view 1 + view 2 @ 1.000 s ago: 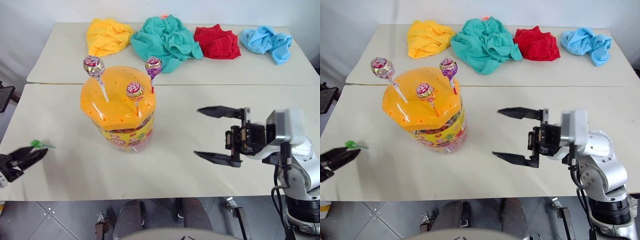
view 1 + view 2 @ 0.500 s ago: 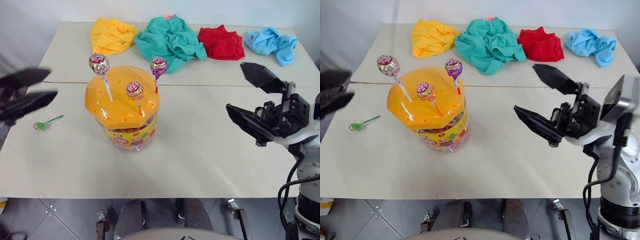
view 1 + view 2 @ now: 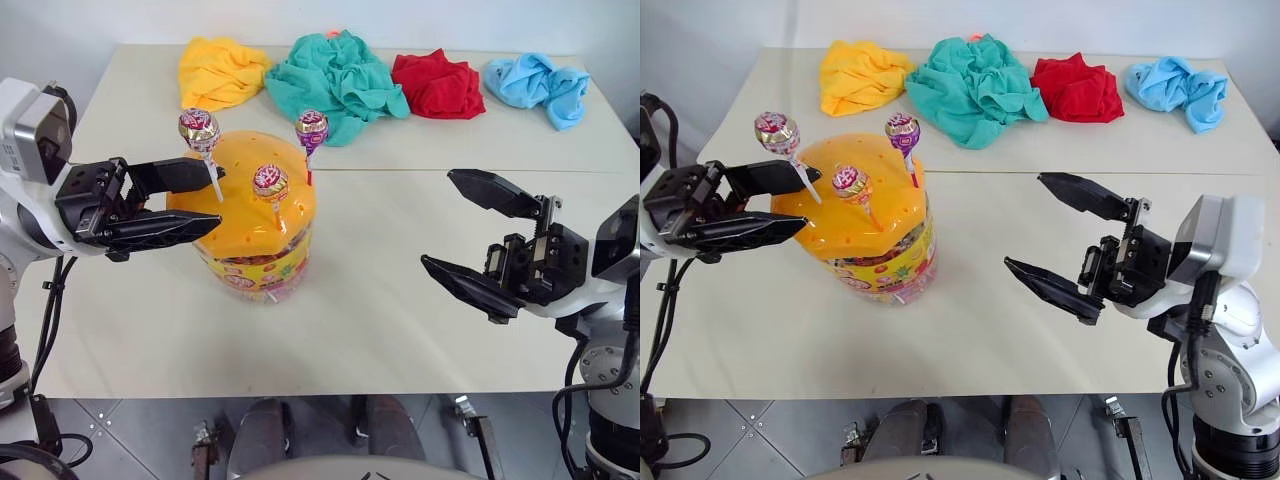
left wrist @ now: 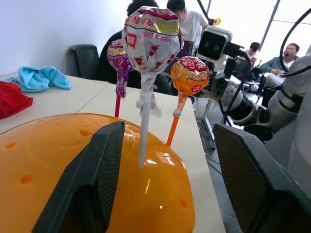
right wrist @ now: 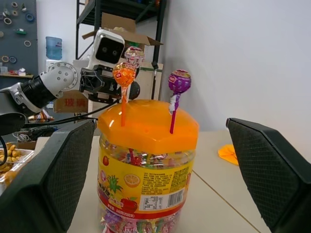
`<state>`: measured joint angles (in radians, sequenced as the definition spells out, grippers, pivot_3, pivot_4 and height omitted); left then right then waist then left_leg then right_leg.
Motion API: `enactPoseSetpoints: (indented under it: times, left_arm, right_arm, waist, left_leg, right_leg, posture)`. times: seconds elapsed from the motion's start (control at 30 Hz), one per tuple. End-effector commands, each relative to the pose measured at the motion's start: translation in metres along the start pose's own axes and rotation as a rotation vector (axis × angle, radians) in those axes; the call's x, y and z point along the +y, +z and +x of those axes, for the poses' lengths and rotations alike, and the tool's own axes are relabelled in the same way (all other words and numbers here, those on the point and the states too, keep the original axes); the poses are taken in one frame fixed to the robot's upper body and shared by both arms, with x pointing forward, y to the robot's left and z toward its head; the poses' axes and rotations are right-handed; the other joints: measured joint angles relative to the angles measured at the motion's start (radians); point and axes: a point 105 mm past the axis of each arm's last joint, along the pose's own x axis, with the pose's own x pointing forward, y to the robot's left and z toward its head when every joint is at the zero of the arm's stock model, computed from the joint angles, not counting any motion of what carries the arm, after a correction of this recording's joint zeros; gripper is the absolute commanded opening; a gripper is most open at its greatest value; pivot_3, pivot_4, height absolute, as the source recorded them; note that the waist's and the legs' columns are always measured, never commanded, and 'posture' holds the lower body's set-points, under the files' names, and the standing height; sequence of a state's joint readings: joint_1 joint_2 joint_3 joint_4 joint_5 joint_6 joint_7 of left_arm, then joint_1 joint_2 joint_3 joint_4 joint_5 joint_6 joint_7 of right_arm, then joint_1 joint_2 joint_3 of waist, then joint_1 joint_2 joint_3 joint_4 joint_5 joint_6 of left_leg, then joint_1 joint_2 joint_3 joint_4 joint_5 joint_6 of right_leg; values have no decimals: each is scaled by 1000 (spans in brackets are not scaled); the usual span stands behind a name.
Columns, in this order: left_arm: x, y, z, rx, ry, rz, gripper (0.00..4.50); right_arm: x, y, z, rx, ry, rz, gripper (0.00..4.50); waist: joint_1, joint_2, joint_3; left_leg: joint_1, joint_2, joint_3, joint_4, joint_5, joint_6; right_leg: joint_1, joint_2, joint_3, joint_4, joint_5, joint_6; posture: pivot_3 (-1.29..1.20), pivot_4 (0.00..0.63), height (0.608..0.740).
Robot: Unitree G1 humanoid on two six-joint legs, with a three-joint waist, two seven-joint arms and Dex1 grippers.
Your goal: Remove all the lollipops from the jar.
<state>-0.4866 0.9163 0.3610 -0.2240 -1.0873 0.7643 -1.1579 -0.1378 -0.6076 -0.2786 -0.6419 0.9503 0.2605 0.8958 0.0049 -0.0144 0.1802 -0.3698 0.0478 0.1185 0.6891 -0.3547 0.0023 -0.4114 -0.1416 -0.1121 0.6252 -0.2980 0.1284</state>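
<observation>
The jar (image 3: 250,215) stands on the near table (image 3: 400,330), orange lid up, with three lollipops stuck in the lid holes: one on a white stick (image 3: 200,130), one on an orange stick (image 3: 270,182) and a purple one on a red stick (image 3: 311,127). The left gripper (image 3: 205,200) reaches in level at lid height, fingers apart, with the white stick right between them (not clamped). The right gripper (image 3: 450,225) hangs well off to the jar's other side, spread wide and empty. Four cloths lie along the far table (image 3: 130,110): yellow (image 3: 218,70), teal (image 3: 338,78), red (image 3: 435,82), blue (image 3: 535,82).
</observation>
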Motion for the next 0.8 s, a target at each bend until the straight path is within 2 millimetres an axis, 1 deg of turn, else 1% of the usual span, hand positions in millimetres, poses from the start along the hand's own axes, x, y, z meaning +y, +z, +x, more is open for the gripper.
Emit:
enactPoseSetpoints:
  times: [0.03,0.2,0.27,0.4,0.43,0.5,0.53,0.57,0.6,0.63,0.67,0.73,0.8]
  left_arm:
    - [1,4,1,-9,-10,29,2091]
    - [6,1,1,-17,-3,30,573]
    - [7,1,1,-25,-3,27,29]
    - [8,5,0,-92,2,13,29]
    - [10,13,-2,-156,18,13,29]
    - [12,22,-5,-228,38,13,29]
    - [15,34,-15,-309,84,3,29]
    - [23,44,-32,-394,177,3,29]
    - [27,52,-45,-457,244,1,29]
    - [29,54,-61,-501,306,-26,29]
    - [30,51,-77,-514,386,-36,29]
    - [28,45,-95,-512,485,-59,29]
    - [25,24,-120,-438,646,-95,29]
  right_arm:
    - [6,10,3,-31,11,-52,4500]
    - [9,14,9,-81,23,-54,4500]
    - [11,14,12,-96,35,-51,4500]
    - [16,14,19,-120,69,-42,4500]
    - [17,14,21,-129,81,-37,4500]
    - [18,14,24,-139,92,-33,4500]
    - [19,13,26,-138,122,-32,4500]
    - [21,12,30,-140,161,-37,4500]
    - [22,11,32,-141,189,-41,4500]
    - [23,10,34,-144,228,-63,4500]
    - [26,8,36,-135,280,-77,4500]
    - [29,5,38,-124,338,-89,4500]
    - [30,-2,37,-98,392,-65,4500]
  waist:
    - [0,0,0]
    - [-3,0,0]
    - [-4,0,0]
    - [-5,0,0]
    - [-5,0,0]
    - [-3,0,0]
    - [-3,0,0]
    - [-5,0,0]
    - [-7,0,0]
    - [-13,0,0]
    - [-18,0,0]
    - [-29,0,0]
    - [-32,0,0]
  left_leg:
    - [0,0,0,0,0,0]
    - [0,0,0,0,0,0]
    - [0,0,0,0,0,0]
    - [0,0,0,0,0,0]
    - [0,0,0,0,0,0]
    - [0,0,0,0,0,0]
    - [-1,1,-1,2,0,0]
    - [-1,1,-2,2,0,0]
    - [-1,1,-2,2,0,0]
    - [-1,1,-4,3,0,0]
    - [1,2,-6,2,0,0]
    - [2,2,-8,1,0,0]
    - [1,2,-9,0,0,0]
  right_leg:
    - [0,0,0,0,0,0]
    - [0,1,0,0,0,0]
    - [0,1,0,0,0,0]
    - [0,1,0,0,0,0]
    - [0,1,0,0,0,0]
    - [0,1,0,0,0,0]
    - [0,1,-1,1,0,0]
    - [0,1,-1,1,0,0]
    - [0,1,0,1,0,0]
    - [0,0,0,1,0,0]
    - [0,1,2,1,0,0]
    - [0,1,2,2,0,0]
    - [0,1,0,2,0,0]
  posture:
    - [0,150,740]
    - [0,150,740]
    - [0,150,740]
    - [0,150,740]
    - [0,150,740]
    - [0,150,740]
    - [0,150,740]
    - [0,150,740]
    - [0,150,740]
    - [0,150,740]
    - [0,150,740]
    - [0,150,740]
    - [0,150,740]
